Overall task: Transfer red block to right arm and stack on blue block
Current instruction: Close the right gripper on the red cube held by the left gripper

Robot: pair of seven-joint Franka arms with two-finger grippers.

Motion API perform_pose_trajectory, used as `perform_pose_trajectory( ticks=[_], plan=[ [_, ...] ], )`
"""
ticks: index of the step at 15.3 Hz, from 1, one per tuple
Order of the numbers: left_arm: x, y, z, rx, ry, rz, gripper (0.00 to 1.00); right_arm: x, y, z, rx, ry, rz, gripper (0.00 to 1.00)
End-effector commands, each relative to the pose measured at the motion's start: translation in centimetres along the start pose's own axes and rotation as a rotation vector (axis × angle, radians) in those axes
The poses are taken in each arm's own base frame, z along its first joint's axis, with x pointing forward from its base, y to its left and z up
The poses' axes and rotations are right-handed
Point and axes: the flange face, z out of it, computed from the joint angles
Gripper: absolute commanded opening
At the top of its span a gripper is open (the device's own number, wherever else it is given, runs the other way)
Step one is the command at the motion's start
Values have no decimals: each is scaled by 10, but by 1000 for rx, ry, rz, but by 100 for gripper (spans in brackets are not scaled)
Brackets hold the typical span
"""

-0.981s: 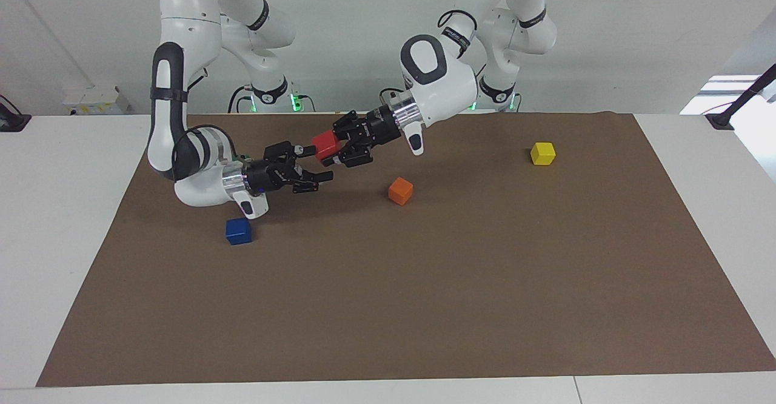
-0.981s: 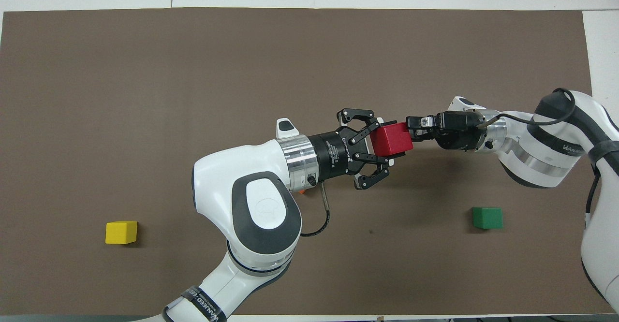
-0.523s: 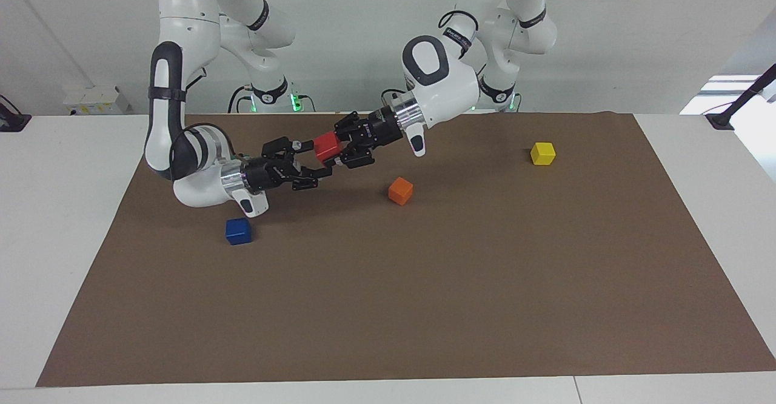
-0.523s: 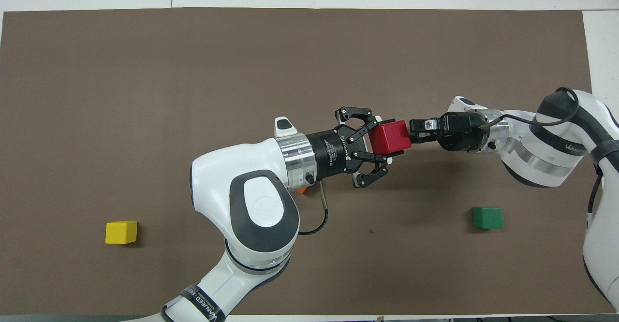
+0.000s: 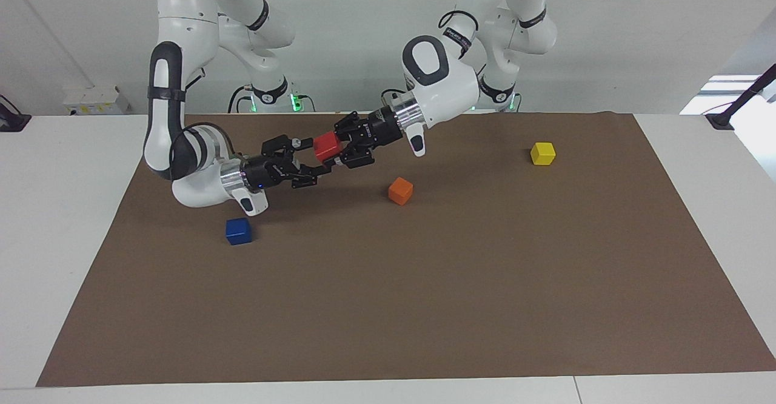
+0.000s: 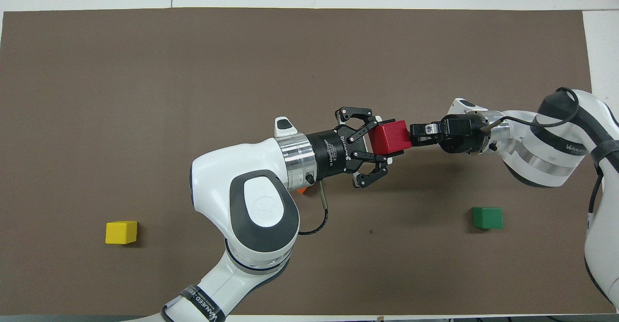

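Two arms: the white left arm (image 6: 251, 211) and the white right arm (image 5: 182, 155) meet in the air over the mat's robot-side half, wrists levelled toward each other, evidently so the cube can pass straight from one to the other.
Brown paper mat (image 5: 424, 301): covers most of the white table (image 5: 60, 210) and carries the loose cubes.
Left gripper (image 5: 332, 151): black, its fingers clamped on the small bright red cube (image 6: 390, 137); it holds the cube out sideways with one face left bare for the partner.
Right gripper (image 5: 309, 160): black, fingers spread wide and not closed on anything; its tips reach the red cube's bare face, one above and one below, though contact cannot be told.
Red cube's place: aloft between the two grippers, over bare mat, well apart from its target.
Deep blue cube (image 5: 238, 232): flat on the mat toward the right arm's end, below that arm's wrist, top face bare for stacking.
Orange cube (image 5: 400, 190) and yellow cube (image 5: 542, 153): idle on the mat toward the left arm's end.
Writing: black straps on both arms read roughly "WANLEED" (image 6: 570, 148); white print on the left gripper's body is too small to read.
Step judged: the handover is not yet done.
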Motion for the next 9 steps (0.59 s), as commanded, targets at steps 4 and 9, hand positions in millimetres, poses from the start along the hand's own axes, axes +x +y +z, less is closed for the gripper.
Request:
perform_pose_trajectory(
  ticks=[4,9],
  plan=[
    [-1,5,0,6,-24,4,0,1,8,13,-23,-11,15,100],
    [-1,5,0,6,-24,4,0,4,10,28,-9,1,12,100]
  ],
)
